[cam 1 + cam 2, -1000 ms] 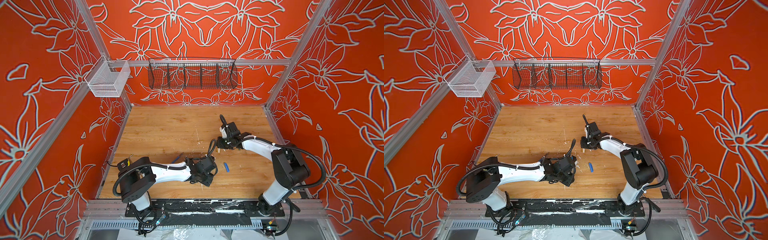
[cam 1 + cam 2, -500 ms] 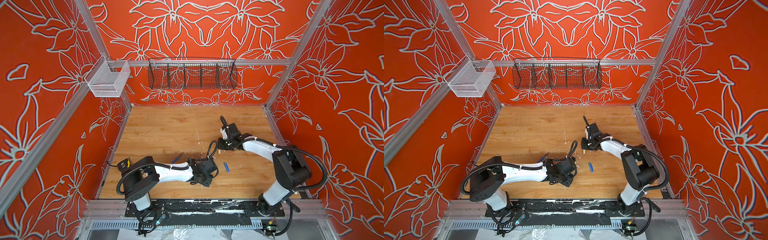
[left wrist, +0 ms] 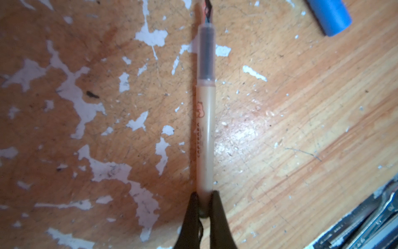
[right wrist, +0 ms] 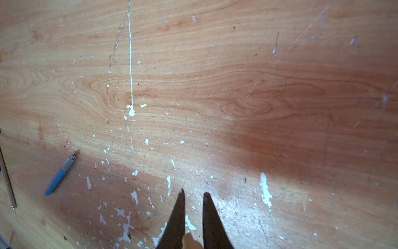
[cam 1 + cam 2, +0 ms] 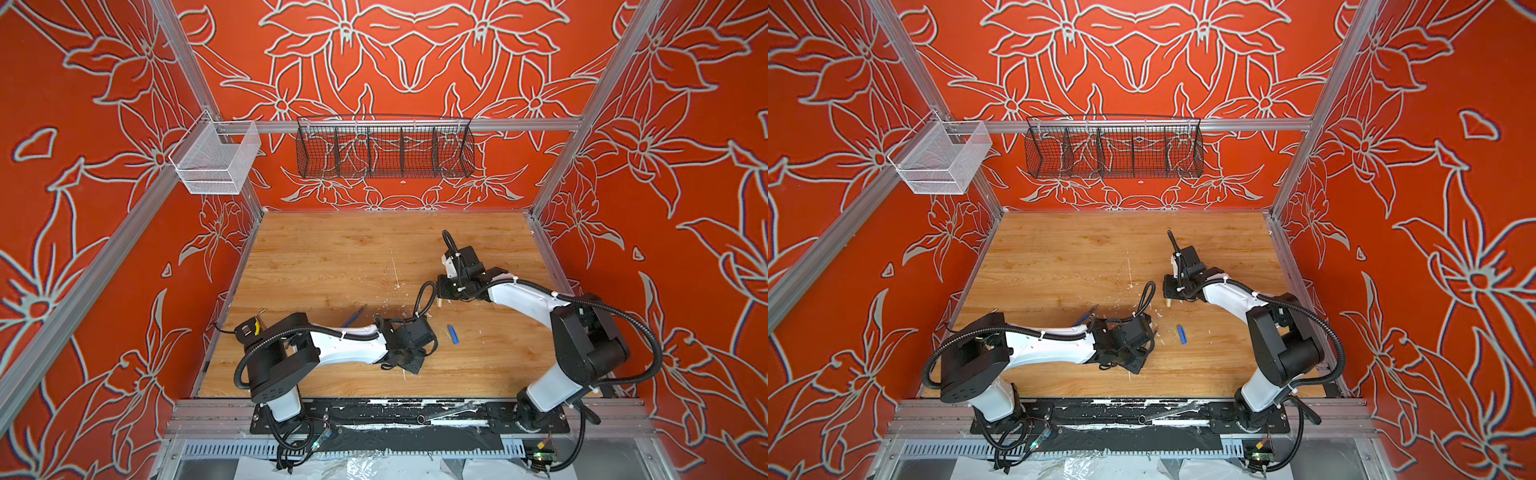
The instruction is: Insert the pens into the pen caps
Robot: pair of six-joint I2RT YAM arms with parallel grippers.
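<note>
In the left wrist view my left gripper is shut on the rear end of the beige pen. The pen lies along the wooden table with its dark tip pointing away. A blue pen cap lies loose just past that tip and to one side. My right gripper is shut on the beige pen cap deep between its fingers. The cap pokes out below the gripper in both top views. The blue pen lies behind the left forearm, beside a thin olive pen.
The wooden tabletop is scratched and chipped white near the middle. A black wire basket hangs on the back wall and a white mesh basket on the left rail. A black metal base rail borders the table's front edge.
My left gripper has closed onto the rear end of the beige pen, and the left arm has shifted slightly. The right arm has barely moved and has kept its cap.
</note>
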